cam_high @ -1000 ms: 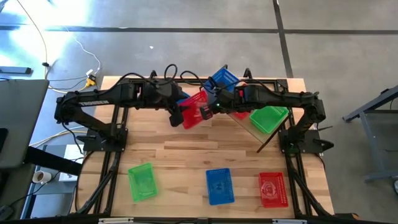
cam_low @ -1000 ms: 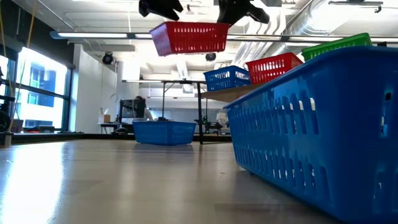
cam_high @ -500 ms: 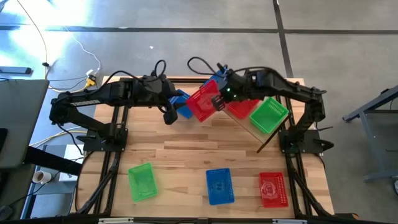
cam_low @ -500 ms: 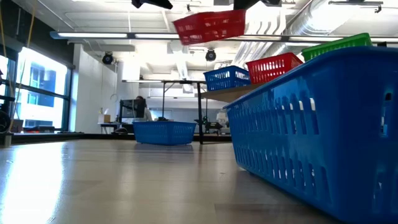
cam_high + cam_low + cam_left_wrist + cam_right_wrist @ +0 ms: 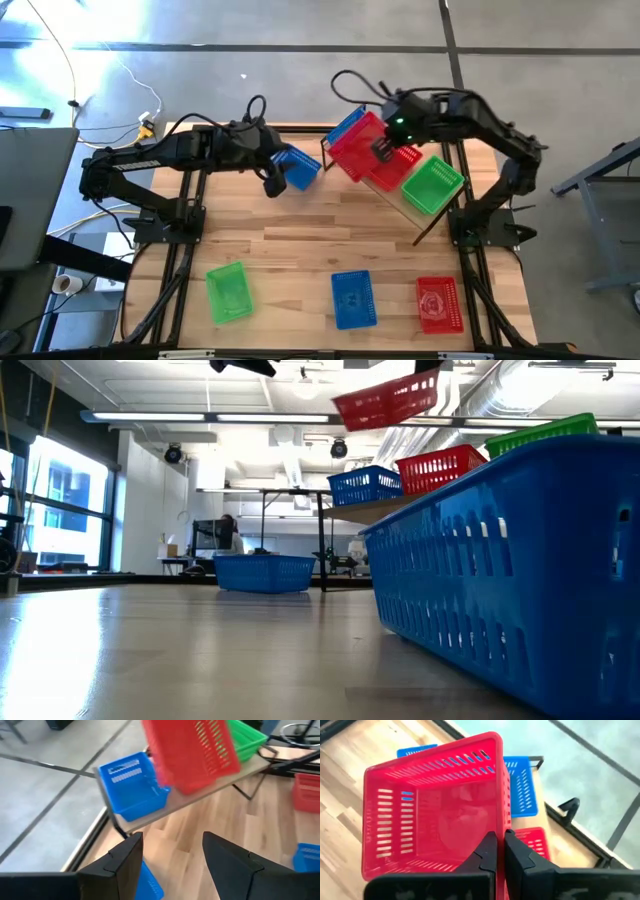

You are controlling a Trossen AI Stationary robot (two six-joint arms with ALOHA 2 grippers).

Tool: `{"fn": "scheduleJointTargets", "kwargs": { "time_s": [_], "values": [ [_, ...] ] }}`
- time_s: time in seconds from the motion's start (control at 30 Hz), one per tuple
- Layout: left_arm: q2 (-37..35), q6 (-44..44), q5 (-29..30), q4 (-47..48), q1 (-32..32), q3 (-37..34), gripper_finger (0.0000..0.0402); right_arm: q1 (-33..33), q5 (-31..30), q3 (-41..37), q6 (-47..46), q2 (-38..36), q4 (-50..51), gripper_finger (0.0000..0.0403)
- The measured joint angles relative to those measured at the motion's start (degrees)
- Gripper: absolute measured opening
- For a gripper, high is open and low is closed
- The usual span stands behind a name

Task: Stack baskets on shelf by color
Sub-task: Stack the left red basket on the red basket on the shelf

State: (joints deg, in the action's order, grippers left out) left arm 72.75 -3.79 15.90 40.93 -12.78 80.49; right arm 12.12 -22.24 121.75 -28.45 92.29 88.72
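Progress looks partial to us: the shelf (image 5: pixel 425 228) at the back right of the surface (image 5: pixel 300 250) carries a blue basket (image 5: pixel 346 125), a red basket (image 5: pixel 408 158) and a green basket (image 5: pixel 433 186) side by side, so we judge that one basket of each colour is in place as the base of its stack. Our right tool (image 5: pixel 500 851) is pinched shut on the rim of a second red basket (image 5: pixel 358 148) and holds it in the air, tilted, over the shelf and close above the blue and red ones; it is not yet set down. Our left tool (image 5: pixel 172 857) hangs with its fingers about half open and nothing between them, just beside another blue basket (image 5: pixel 298 167) that sits on the surface near the shelf's blue end.

Along the front edge we count three more waiting, well apart from the shelf: a green one (image 5: pixel 228 291), a blue one (image 5: pixel 352 298) and a red one (image 5: pixel 439 304). We see eight baskets in all, so most of the stacking is left, starting with nesting the held red basket into the red one below.

Pale marks show on the floors of some baskets, but we can read no brand or writing
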Motion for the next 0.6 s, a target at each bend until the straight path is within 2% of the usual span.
{"fn": "scheduleJointTargets", "kwargs": {
  "time_s": [0.17, 0.37, 0.5, 0.6],
  "values": [
    [0.0, -0.07, 1.44, 0.0, -0.73, -0.02, 0.0197, 2.7, 0.22, -0.02, 3.94, -4.11, 0.73, 0.0],
    [0.0, -2.03, 1.28, -0.02, -2.03, -0.02, 0.0197, 8.53, 4.71, -1.74, 8.23, -9.43, 1.04, 0.0],
    [0.0, -2.08, 1.27, -0.04, -2.84, -0.02, 0.0197, 11.96, 7.29, -8.45, 8.61, -14.36, 0.16, 0.0],
    [0.0, -2.17, 1.25, -0.05, -3.46, -0.02, 0.0197, 14.6, 11.71, -15.73, 9.99, -18.69, -4.34, 0.0]
  ]
}}
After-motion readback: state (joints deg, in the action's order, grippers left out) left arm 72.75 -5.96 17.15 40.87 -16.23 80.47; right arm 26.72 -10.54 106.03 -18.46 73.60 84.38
